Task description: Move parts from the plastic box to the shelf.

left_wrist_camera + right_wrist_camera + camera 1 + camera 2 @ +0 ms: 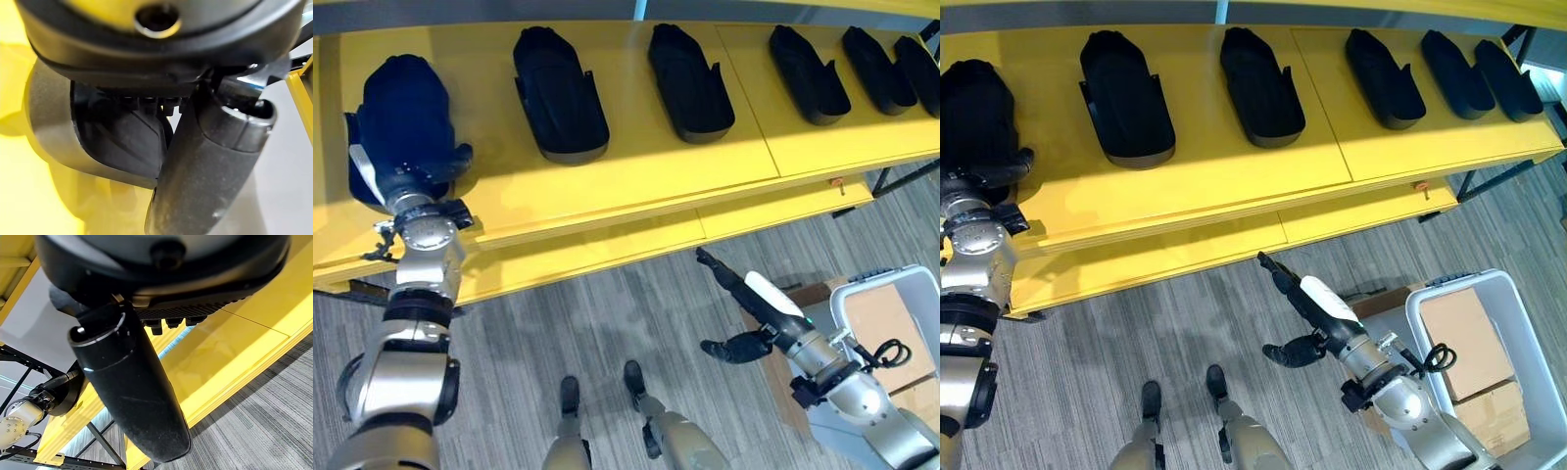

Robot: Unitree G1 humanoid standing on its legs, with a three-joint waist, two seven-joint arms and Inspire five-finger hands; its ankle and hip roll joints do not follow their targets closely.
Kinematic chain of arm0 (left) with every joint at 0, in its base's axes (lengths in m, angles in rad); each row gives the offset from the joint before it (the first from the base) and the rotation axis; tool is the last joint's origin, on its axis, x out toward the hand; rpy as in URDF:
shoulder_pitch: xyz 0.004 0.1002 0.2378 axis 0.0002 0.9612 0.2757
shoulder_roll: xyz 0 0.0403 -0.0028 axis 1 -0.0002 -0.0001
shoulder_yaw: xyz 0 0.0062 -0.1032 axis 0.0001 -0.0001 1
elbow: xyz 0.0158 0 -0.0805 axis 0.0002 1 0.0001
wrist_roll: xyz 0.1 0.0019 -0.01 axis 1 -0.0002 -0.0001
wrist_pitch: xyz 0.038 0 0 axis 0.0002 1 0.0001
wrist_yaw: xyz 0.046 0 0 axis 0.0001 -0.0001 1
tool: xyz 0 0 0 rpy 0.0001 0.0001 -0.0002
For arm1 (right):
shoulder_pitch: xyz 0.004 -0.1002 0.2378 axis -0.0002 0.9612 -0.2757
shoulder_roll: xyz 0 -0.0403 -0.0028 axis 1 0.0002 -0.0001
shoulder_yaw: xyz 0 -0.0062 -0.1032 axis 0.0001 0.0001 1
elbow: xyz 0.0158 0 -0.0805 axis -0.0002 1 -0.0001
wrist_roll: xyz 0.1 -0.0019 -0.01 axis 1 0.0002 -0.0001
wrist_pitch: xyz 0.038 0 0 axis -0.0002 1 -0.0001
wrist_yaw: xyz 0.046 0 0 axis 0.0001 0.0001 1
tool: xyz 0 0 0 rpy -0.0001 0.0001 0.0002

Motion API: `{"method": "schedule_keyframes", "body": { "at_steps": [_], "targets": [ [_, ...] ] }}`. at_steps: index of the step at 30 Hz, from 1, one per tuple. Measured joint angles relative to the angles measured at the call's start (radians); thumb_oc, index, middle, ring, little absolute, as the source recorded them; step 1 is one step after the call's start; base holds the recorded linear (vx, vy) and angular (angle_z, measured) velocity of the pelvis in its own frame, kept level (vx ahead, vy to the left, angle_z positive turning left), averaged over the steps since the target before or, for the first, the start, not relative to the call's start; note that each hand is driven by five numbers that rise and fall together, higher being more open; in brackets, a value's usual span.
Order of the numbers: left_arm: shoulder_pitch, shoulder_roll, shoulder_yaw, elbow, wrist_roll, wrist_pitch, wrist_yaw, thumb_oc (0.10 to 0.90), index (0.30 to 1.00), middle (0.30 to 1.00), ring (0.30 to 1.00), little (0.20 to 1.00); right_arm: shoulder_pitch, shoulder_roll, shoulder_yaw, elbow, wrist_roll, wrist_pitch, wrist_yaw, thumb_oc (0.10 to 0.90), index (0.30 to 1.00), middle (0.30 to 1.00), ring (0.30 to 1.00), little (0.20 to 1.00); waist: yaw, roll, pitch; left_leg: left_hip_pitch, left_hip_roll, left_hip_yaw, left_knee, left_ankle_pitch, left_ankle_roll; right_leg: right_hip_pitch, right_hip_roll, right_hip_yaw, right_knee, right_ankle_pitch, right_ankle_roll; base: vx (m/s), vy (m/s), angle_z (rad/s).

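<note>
At the far left of the yellow shelf (636,166) lies a black moulded part (403,88). My left hand (423,168) rests over its near end. In the left wrist view the thumb (210,166) stands open beside the part (122,137). Several more black parts (558,93) lie in a row along the shelf to the right. My right hand (749,299) hangs open above the floor in front of the shelf, fingers straight and holding nothing. The grey plastic box (1427,299) stands at the lower right.
Cardboard boxes (1464,338) sit inside the plastic box. A lower yellow ledge (607,250) runs along the shelf's front edge. Grey carpet floor (607,323) lies between me and the shelf. Dark metal shelf legs (901,181) show at the right.
</note>
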Motion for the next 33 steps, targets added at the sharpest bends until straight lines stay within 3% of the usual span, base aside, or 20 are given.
{"method": "schedule_keyframes", "body": {
  "at_steps": [11,23,31,33],
  "targets": [
    [0.005,-0.01,0.024,-0.03,-0.113,-0.016,0.014,0.9,1.0,1.0,1.0,1.0,-0.001,0.0,0.0,0.0,-0.018,0.003,-0.006,0.9,1.0,1.0,1.0,1.0,0.003,0.003,0.0,0.0,0.0,0.0,0.0,0.002,0.0,0.0,0.0,0.0,0.0,0.001,-0.001,0.0,0.0,0.0],
    [0.068,-0.019,0.039,-0.212,-0.151,-0.046,0.051,0.9,1.0,1.0,1.0,1.0,-0.003,0.003,-0.001,0.0,-0.035,0.004,-0.007,0.9,1.0,1.0,1.0,1.0,0.024,0.004,0.001,0.0,0.0,-0.002,0.0,0.002,0.0,0.0,0.0,-0.002,0.0,0.001,-0.001,0.0,0.0,0.0],
    [0.129,-0.019,0.052,-0.493,-0.147,-0.093,0.086,0.9,1.0,1.0,1.0,1.0,-0.011,0.026,-0.041,0.001,-0.035,0.006,-0.006,0.9,1.0,1.0,1.0,1.0,0.042,0.014,0.008,-0.002,-0.001,-0.012,0.0,0.005,0.0,0.003,-0.001,-0.01,0.0,0.001,-0.001,0.0,-0.003,0.02],
    [0.248,-0.036,0.057,-0.687,-0.14,-0.119,0.085,0.9,1.0,1.0,1.0,1.0,-0.012,0.036,-0.071,0.001,-0.035,0.015,-0.006,0.9,1.0,1.0,1.0,1.0,0.064,0.048,0.014,0.0,-0.005,-0.015,0.0,0.006,0.002,0.008,-0.005,-0.012,0.0,0.0,-0.001,-0.01,-0.013,0.05]
  ]
}}
